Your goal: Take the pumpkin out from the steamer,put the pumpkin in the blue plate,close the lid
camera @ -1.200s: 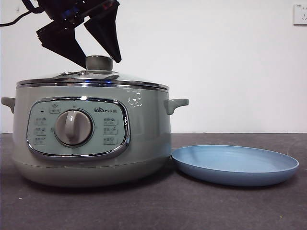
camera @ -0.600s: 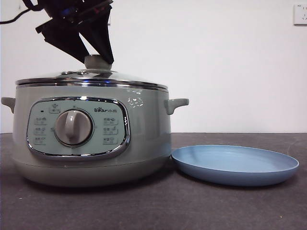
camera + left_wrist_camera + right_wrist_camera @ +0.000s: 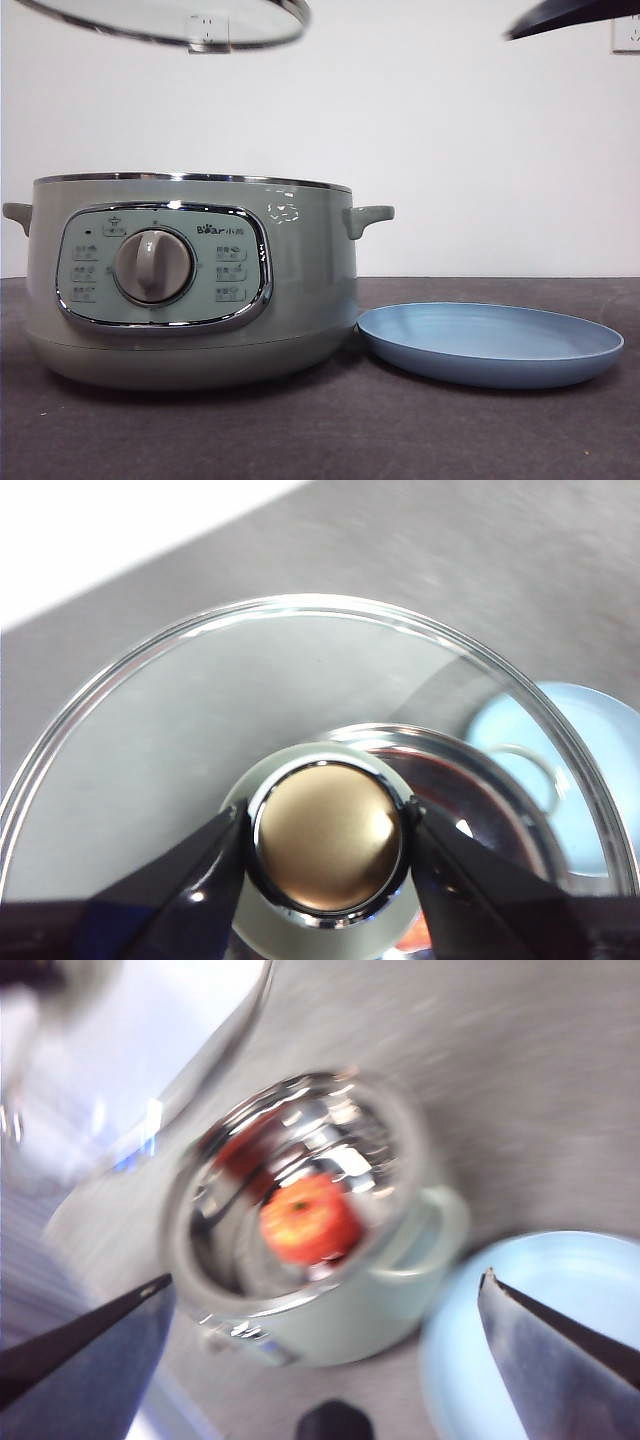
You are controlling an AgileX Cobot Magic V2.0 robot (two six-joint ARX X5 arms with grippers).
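A: The lid (image 3: 200, 730) is clear glass with a bright chrome rim; its knob (image 3: 328, 835) has a brushed, golden metallic cap ringed in chrome.

B: The steamer (image 3: 300, 290) looks like smooth, satin green plastic, its bowl (image 3: 330, 1130) mirror-polished metal. The blue plate (image 3: 490, 345) is matt, the table (image 3: 400, 430) dull and cloth-like.

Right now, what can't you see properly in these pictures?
- The pumpkin: front view, hidden by the steamer wall; right wrist view, blurred, stem unclear.
- The lid: front view, top edge cuts off its knob and the left end effector gripping it.
- The right end effector: front view, only a dark tip at the top corner.
- The blue plate: wrist views, cut by edges.
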